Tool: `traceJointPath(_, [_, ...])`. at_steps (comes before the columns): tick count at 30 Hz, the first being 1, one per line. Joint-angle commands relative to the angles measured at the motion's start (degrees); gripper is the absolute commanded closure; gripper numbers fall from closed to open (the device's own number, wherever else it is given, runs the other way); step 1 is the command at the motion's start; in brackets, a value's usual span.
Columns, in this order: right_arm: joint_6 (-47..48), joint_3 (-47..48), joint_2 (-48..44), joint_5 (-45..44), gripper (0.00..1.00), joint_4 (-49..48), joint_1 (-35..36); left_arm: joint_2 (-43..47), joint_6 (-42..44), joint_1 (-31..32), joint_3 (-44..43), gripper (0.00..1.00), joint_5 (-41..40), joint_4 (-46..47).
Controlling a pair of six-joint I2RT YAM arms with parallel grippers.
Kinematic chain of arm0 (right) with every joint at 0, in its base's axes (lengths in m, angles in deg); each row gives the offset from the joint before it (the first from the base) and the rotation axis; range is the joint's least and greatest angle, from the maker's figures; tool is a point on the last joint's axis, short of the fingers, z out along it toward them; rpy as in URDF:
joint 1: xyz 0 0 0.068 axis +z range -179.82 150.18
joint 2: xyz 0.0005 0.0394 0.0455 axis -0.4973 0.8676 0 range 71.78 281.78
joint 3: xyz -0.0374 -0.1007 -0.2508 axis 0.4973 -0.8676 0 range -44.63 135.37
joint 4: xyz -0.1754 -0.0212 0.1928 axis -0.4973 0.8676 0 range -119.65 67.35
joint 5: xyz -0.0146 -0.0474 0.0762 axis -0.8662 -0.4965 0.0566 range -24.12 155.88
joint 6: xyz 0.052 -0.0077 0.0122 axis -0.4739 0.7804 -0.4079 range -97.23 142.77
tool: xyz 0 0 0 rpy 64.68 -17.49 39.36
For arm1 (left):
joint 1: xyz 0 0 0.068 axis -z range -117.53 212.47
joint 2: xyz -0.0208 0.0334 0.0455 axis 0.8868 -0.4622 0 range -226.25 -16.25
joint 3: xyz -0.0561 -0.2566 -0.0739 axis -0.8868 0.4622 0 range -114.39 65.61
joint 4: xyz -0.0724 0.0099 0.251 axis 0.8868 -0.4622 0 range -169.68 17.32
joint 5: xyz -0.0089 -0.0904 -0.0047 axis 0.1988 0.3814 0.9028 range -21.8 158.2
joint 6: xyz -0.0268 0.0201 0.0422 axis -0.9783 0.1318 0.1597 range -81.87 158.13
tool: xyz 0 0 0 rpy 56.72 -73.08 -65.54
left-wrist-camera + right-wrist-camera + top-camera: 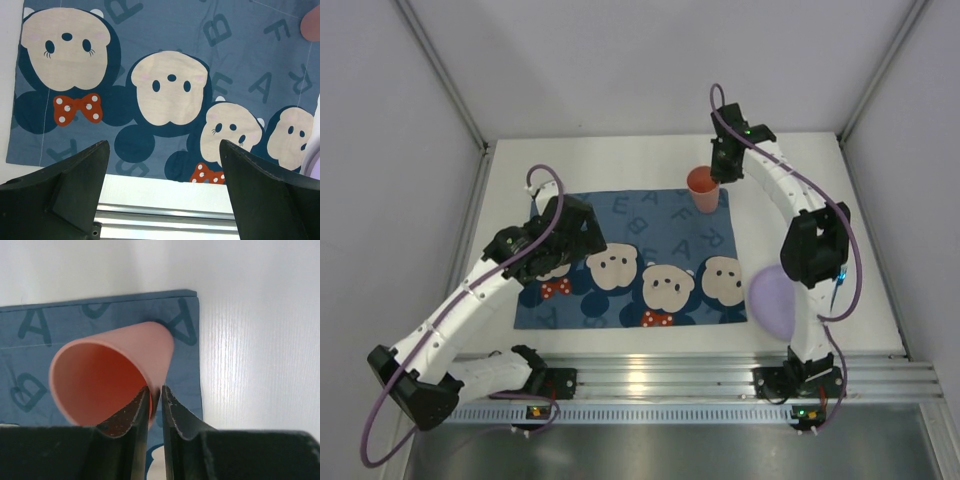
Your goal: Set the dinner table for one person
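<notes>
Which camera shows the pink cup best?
Right wrist: the cup is close and large, rim in the right gripper. Top external shows it small, on a corner of the mat; left wrist, an edge sliver.

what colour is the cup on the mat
The cup is plain salmon pink; the right wrist view shows it best.

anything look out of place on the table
The lilac plate lies mostly off the mouse-print mat, by its right edge. The pink cup stands upright on the mat's far right corner.
</notes>
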Motion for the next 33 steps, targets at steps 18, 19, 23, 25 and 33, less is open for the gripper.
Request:
traceJointPath(18, [2.9,0.7,-9.0,-3.1,0.35,3.8,-1.0,-5.8,6.6,-2.7,-2.3,0.04,5.2,7.0])
traceJointPath(19, [3.1,-0.1,-11.3,-3.2,0.34,3.8,-1.5,-6.4,7.0,-2.7,-2.3,0.04,5.6,7.7])
traceJointPath(23, [3.9,-5.4,-17.2,-3.4,0.29,3.5,-3.4,-7.6,7.8,-3.1,-2.4,0.04,7.0,8.7])
traceJointPath(25, [4.0,-9.7,-21.0,-3.4,0.21,3.1,-4.4,-7.9,8.4,-3.1,-2.3,0.04,7.5,9.2])
traceJointPath(33, [-0.3,-33.7,-28.2,0.1,0.0,0.8,-8.3,-8.9,9.4,-3.8,-1.2,0.04,9.6,10.9])
